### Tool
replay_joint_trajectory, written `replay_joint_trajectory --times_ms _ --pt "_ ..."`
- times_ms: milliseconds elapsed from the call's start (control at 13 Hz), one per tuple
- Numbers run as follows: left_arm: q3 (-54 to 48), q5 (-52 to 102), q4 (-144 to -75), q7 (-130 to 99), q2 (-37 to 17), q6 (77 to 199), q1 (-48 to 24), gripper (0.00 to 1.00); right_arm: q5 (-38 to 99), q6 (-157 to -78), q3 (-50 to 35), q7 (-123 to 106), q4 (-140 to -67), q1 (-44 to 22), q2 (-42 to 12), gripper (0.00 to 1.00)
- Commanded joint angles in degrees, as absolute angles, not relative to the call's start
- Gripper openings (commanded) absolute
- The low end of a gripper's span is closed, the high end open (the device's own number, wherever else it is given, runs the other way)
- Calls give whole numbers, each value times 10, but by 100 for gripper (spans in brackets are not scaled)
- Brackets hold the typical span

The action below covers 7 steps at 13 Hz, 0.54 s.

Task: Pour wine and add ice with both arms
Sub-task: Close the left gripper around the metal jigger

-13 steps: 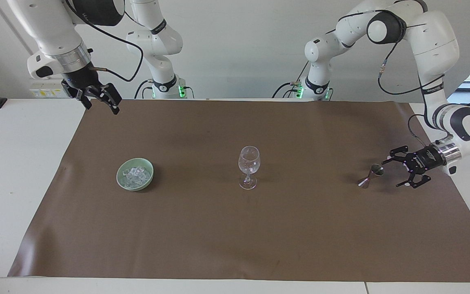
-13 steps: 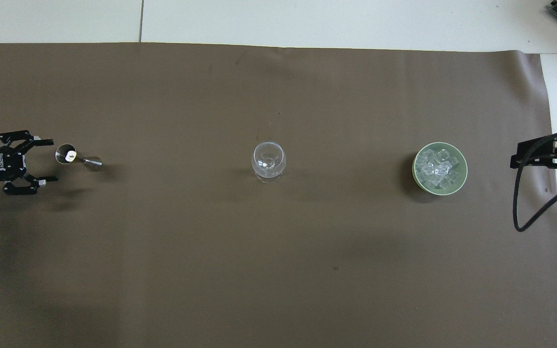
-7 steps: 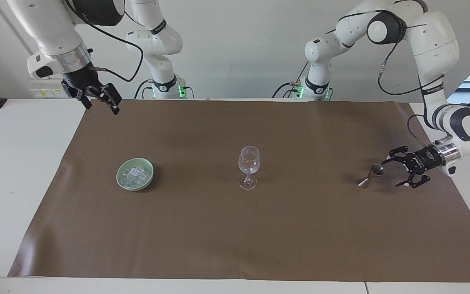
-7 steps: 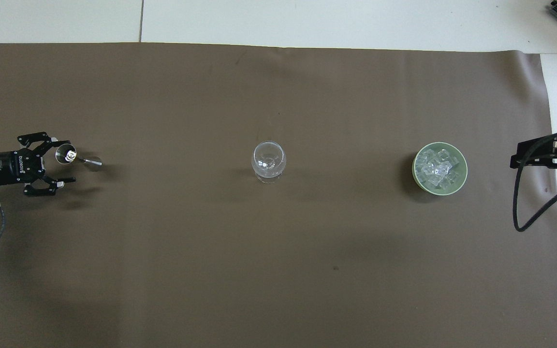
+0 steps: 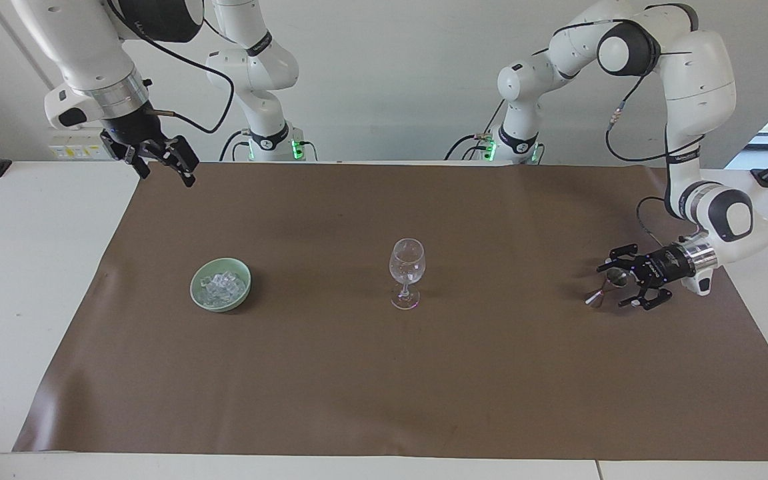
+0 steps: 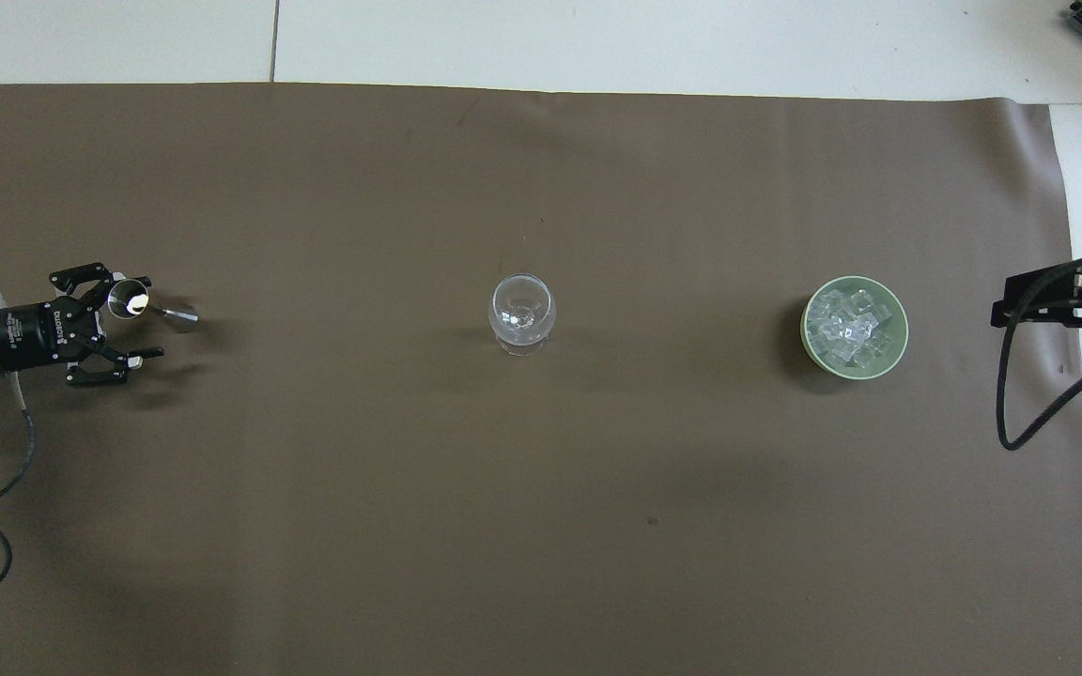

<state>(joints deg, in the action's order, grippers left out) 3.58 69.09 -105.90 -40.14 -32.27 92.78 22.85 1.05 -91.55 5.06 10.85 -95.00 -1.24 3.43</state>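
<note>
**Steel jigger between open fingers, ice in its bowl**

Brown mat (image 5: pixel 384 373) covers the desk. Left gripper (image 5: pixel 619 285) lies low at its own end, spread wide around the metal jigger (image 6: pixel 151 310), not clamping it. Right gripper (image 5: pixel 161 163) hangs open and empty, waiting over the mat's edge. Ice (image 5: pixel 222 288) fills the green bowl (image 5: pixel 196 297); the wine glass (image 5: pixel 407 270) stands mid-mat.

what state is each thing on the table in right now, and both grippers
wine glass: upright, mid-mat, looks almost empty
jigger: upright, untouched, between the left gripper's jaws
green bowl: upright, filled with ice
left gripper: jaws open, low at the jigger, not closed on it
right gripper: jaws open, raised over the mat's edge near its base, waiting
</note>
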Motion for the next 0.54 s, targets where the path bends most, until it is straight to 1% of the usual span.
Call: replay_joint_trajectory --times_ms 0,153,460 --pt "40 717 -1072 -374 -329 931 224 100 24 -912 50 98 -953 -9 39 100" --pt "40 734 -1074 -360 -344 926 225 100 24 -912 50 98 -953 -9 39 100" --pt "40 758 -1082 -356 -344 907 232 100 24 -912 50 98 -953 -9 39 100"
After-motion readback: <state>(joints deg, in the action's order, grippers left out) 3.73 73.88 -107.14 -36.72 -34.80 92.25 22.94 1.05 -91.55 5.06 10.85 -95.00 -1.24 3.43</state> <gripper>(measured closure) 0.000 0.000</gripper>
